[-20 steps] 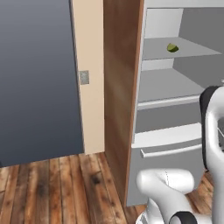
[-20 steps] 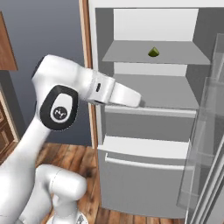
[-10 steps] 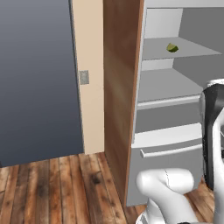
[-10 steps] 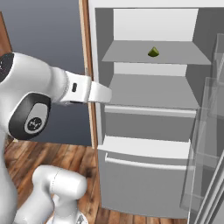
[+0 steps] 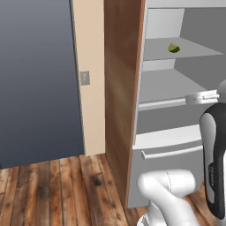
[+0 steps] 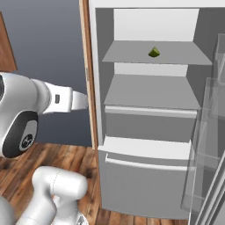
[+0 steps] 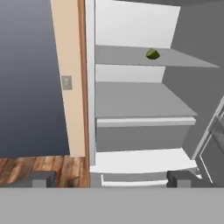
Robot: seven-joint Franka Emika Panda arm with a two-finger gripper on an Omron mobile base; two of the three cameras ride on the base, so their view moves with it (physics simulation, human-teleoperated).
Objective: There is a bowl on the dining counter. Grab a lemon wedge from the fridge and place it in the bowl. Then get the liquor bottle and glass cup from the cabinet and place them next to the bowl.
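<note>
- Fridge (image 6: pixel 149 145) open, interior grey-white, framed by a wood panel (image 5: pixel 121 88) on its left side.
- Lemon (image 6: pixel 154 52) sits on the upper shelf (image 6: pixel 132 55), roughly at the middle; also seen at (image 5: pixel 174 47) and (image 7: pixel 152 54).
- Lemon alone on that shelf, touching nothing but the shelf surface.
- Second shelf (image 6: pixel 149 92) below, bare, with a pale front lip.
- Drawer (image 6: pixel 140 171) under the shelves, shut, long handle bar across its front.
- Clear door bins (image 6: pixel 206 154) at the right edge of the right base view, door swung out toward the camera.
- Fingers (image 7: pixel 39 178) spread wide in the hand view, two dark tips low at left and right, nothing between them.
- Gripper (image 7: pixel 109 179) well apart from lemon, pointed at the fridge front, roughly level with the shelves; lemon high in the hand view.
- Arm (image 6: pixel 26 114) in the right base view at left, white link reaching toward the wood panel, short of the fridge opening.
- Arm in the left base view at lower right, dark-sided link upright in front of the drawer.
- Beige wall strip (image 5: pixel 88 75) left of the panel, small grey switch plate (image 5: pixel 84 77) on it.
- Dark blue-grey wall (image 5: pixel 35 79) further left.
- Wood plank floor (image 5: pixel 57 190) below, dark knots visible.
</note>
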